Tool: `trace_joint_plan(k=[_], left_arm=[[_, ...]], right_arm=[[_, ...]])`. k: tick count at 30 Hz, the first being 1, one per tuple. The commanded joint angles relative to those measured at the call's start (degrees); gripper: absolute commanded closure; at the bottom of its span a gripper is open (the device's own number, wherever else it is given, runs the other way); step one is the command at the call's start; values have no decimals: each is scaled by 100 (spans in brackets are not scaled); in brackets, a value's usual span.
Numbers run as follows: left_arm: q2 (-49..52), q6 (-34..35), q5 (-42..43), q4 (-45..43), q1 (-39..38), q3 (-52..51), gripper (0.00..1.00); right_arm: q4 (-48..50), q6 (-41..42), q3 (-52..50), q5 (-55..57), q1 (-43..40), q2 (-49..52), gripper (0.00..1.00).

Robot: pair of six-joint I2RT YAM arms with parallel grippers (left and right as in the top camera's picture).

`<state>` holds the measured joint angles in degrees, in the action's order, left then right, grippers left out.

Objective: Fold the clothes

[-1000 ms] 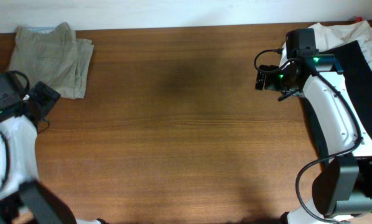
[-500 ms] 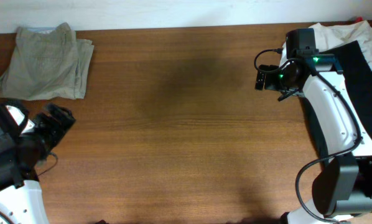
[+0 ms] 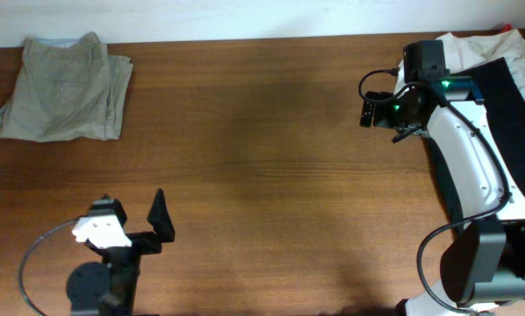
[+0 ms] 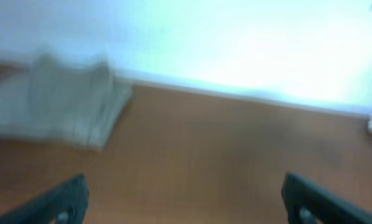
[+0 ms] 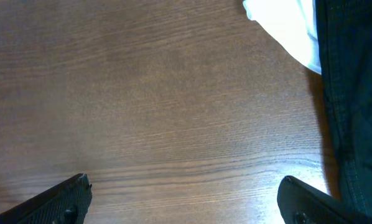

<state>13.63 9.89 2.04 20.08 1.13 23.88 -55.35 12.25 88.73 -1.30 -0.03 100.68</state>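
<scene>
Khaki garment [image 3: 65, 88] (soft, creased) lies folded on woodgrain table [image 3: 262, 175].

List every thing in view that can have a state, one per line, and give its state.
khaki garment: folded, lying flat at the table's far left corner.
white garment: unfolded, heaped at the right edge.
dark garment: unfolded, spread along the right edge.
left gripper: open, empty.
right gripper: open, empty.
</scene>
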Motion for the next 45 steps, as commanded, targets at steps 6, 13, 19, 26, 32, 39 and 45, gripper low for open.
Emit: trace_joint_plan(k=[6,13,19,26,32,39,45], left_arm=[[-1335,-361,-404,-1954,284,-2328,1],[-1333,-804,-337,-1537,280,-2337,1],[-1333,-804,-334,-1537,280,-2337,1],[-1333,-804,-334,-1537,280,-2337,1],[-1333,-804,-334,-1537,280,-2337,1],[-1333,-804,-334,-1537,280,-2337,1],[-1333,-804,-334,-1537,280,-2337,1]], right_arm=[[-11,70,74,52,-37,-9,1],[-11,70,74,52,-37,-9,1],[-11,70,74,52,-37,-9,1],[-11,70,63,52,-24,-140,1],[-13,70,9,52,160,-2046,1],[-455,22,-861,201,264,-4103,1],[3460,24,-6024,-791,264,-7353,1]])
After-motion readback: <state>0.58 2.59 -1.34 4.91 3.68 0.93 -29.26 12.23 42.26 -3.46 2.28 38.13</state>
